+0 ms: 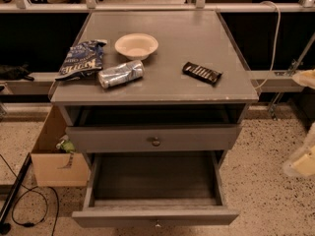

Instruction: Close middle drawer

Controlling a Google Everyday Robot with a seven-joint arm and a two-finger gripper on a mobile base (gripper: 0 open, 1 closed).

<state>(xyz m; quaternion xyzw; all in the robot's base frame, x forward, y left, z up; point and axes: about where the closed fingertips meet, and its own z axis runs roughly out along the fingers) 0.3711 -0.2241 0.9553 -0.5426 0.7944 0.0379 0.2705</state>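
Note:
The middle drawer (155, 181) is pulled far out of the grey cabinet. It is a wide shallow box, empty inside, with a small round knob (157, 224) on its flat front at the bottom edge of the view. The uppermost drawer (153, 139), with a larger knob, stands slightly out above it. The lowest drawer is out of view. My gripper (301, 160) shows as a pale shape at the right edge, to the right of the open drawer and apart from it.
On the cabinet top (197, 38) lie a chip bag (81, 59), a crushed can (120, 74), a white bowl (136, 45) and a dark snack bar (202, 73). A cardboard box (56, 159) stands on the floor left of the cabinet, with cables (24, 205) beside it.

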